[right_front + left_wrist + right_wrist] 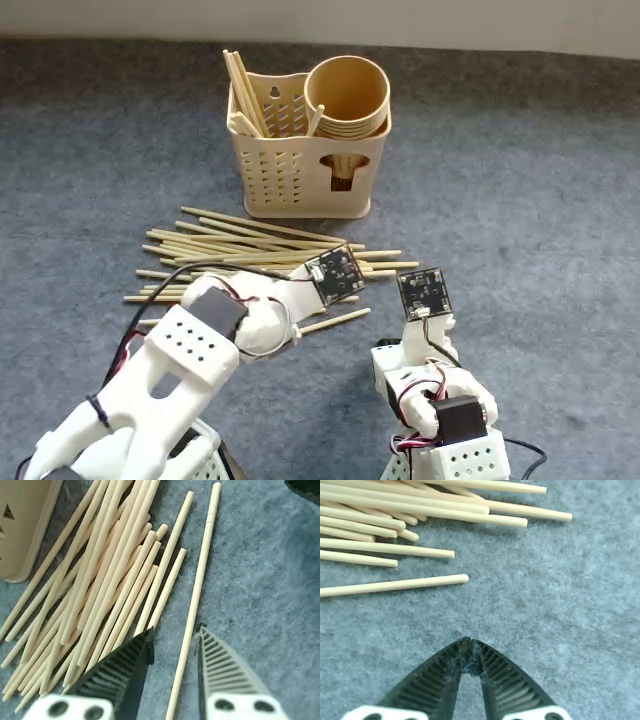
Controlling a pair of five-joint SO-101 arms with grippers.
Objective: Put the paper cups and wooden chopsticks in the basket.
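A cream perforated basket [290,165] stands at the back of the grey carpet. Stacked paper cups [347,95] sit in one side of it and a few wooden chopsticks [245,95] stand in the other. A pile of chopsticks [250,255] lies in front of the basket. My left gripper [175,631] is open, low over the pile's edge, with a lone chopstick [200,570] lying between its fingers. My right gripper [468,644] is shut on nothing, just above bare carpet, a little short of the nearest chopstick [395,585].
A basket corner [20,530] shows beside the pile in the left wrist view. One stray chopstick [335,320] lies between the two arms. Open carpet [530,230] stretches to the right of the pile and basket.
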